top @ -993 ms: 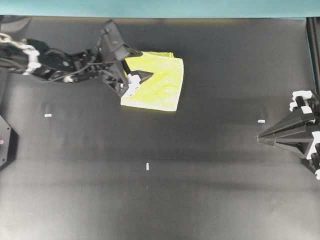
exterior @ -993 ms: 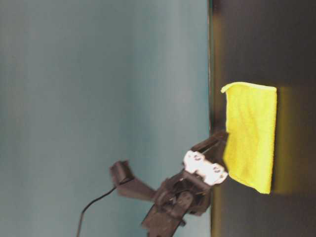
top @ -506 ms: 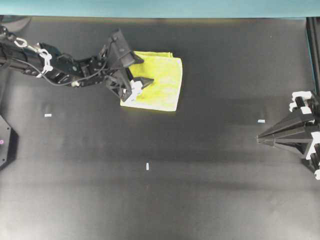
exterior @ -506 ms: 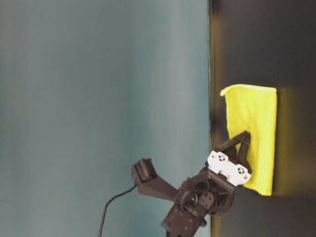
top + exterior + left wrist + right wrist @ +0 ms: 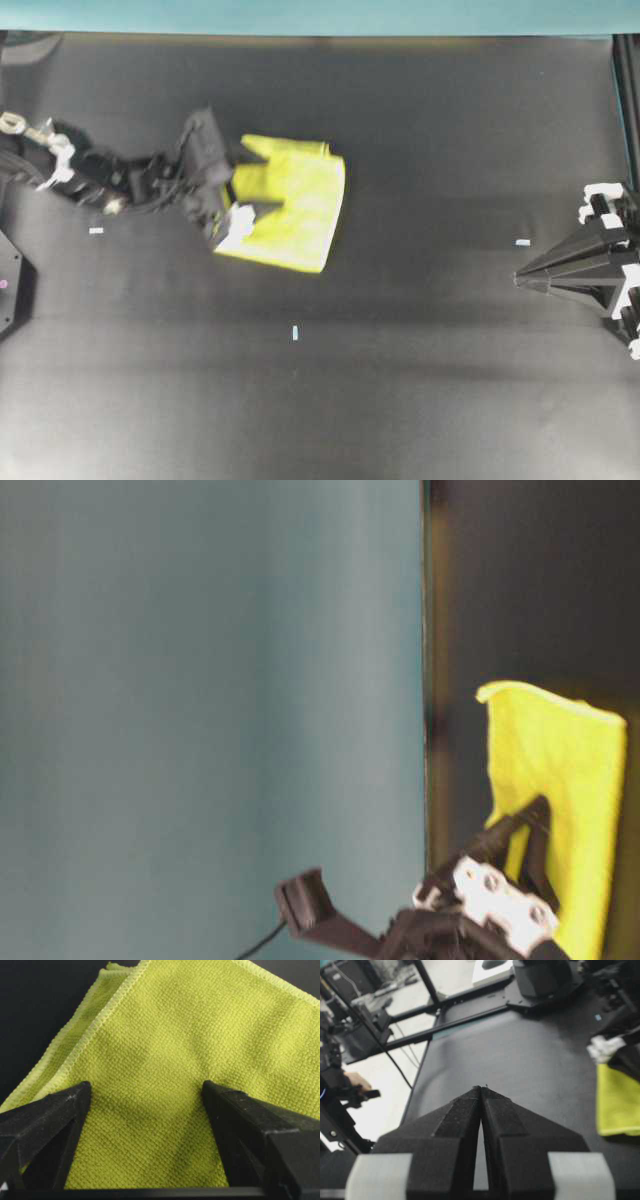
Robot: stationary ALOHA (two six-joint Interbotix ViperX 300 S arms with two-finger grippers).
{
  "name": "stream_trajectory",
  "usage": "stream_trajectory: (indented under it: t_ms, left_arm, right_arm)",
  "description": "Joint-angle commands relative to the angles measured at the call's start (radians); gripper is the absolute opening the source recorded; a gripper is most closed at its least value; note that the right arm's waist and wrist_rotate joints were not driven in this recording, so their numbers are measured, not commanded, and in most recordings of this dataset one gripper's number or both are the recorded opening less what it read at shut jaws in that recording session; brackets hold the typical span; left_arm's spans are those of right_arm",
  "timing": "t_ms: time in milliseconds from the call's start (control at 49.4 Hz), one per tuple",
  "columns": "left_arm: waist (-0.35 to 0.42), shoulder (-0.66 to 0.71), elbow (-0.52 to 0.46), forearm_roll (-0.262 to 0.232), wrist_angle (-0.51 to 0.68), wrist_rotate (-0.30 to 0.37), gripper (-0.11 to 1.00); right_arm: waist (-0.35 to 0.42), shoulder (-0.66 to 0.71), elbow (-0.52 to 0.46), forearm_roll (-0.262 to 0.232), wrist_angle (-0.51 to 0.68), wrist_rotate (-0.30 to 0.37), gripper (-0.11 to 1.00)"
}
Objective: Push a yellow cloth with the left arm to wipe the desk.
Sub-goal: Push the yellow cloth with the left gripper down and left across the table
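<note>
The yellow cloth (image 5: 300, 205) lies flat on the black desk (image 5: 400, 380), left of centre and slightly turned. My left gripper (image 5: 270, 186) is open, its two black fingers spread and pressed down on the cloth's left part. In the left wrist view the cloth (image 5: 200, 1020) fills the frame between the fingertips of the left gripper (image 5: 146, 1085). The table-level view shows the left gripper (image 5: 520, 825) on the cloth (image 5: 570, 770). My right gripper (image 5: 520, 278) is shut and empty at the right edge, far from the cloth, and it also shows in its wrist view (image 5: 481, 1088).
A teal strip (image 5: 320, 15) runs along the desk's far edge. Small white marks (image 5: 295, 333) (image 5: 96, 230) (image 5: 522, 242) dot the desk. A black frame post (image 5: 625, 80) stands at the far right. The right wrist view shows the cloth (image 5: 617, 1105) far ahead.
My left gripper has moved left and toward the near side, dragging the cloth with it. The cloth has turned a little. The jaws have stayed open. The right arm is still.
</note>
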Motion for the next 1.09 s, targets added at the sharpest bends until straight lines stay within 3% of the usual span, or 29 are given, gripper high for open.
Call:
stream_trajectory:
  t_ms: [0,446,1074]
  left_arm:
    - [-0.055,-0.034,0.035,0.003,0.000,-0.005,0.87]
    - [-0.265,-0.144,0.169,0.003,0.006,-0.081,0.87]
    - [-0.571,-0.140,0.169,0.003,0.095,-0.083,0.87]
  right_arm:
    - [0.000,0.003,-0.006,0.002,-0.005,0.000,0.00]
    - [-0.002,0.003,-0.006,0.002,-0.006,0.000,0.00]
    - [0.000,0.003,-0.005,0.006,-0.008,-0.002,0.00]
